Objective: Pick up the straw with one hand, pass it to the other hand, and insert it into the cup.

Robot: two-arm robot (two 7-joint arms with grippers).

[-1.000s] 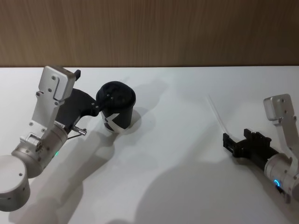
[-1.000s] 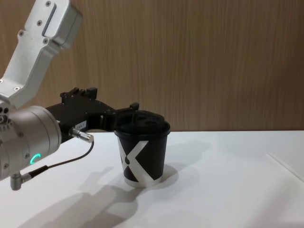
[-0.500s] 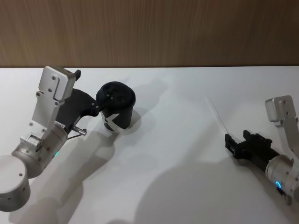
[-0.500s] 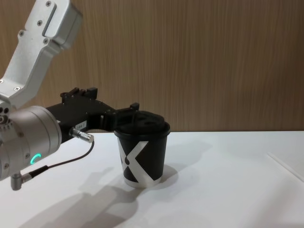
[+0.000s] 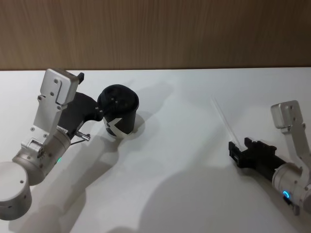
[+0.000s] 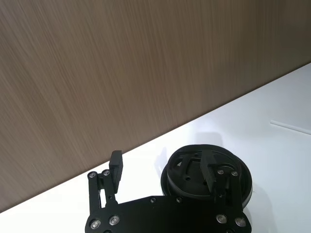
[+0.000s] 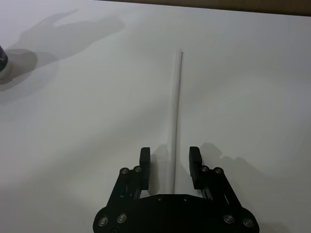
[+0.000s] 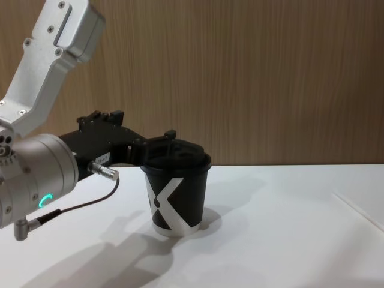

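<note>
While the right gripper has its fingers spread, the straw lies flat on the table, running straight out from the gap between them (near end inside, nothing pinched). The left gripper is spread too, one finger over the top of the cup, the other just beside it.

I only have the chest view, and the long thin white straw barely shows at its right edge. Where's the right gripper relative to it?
Observer: The black right gripper is at the near end of the straw, which lies flat on the white table.
Operator: Are its fingers open?
Observer: Yes. In the right wrist view the fingers are spread, with the straw's near end lying between them and not pinched.
</note>
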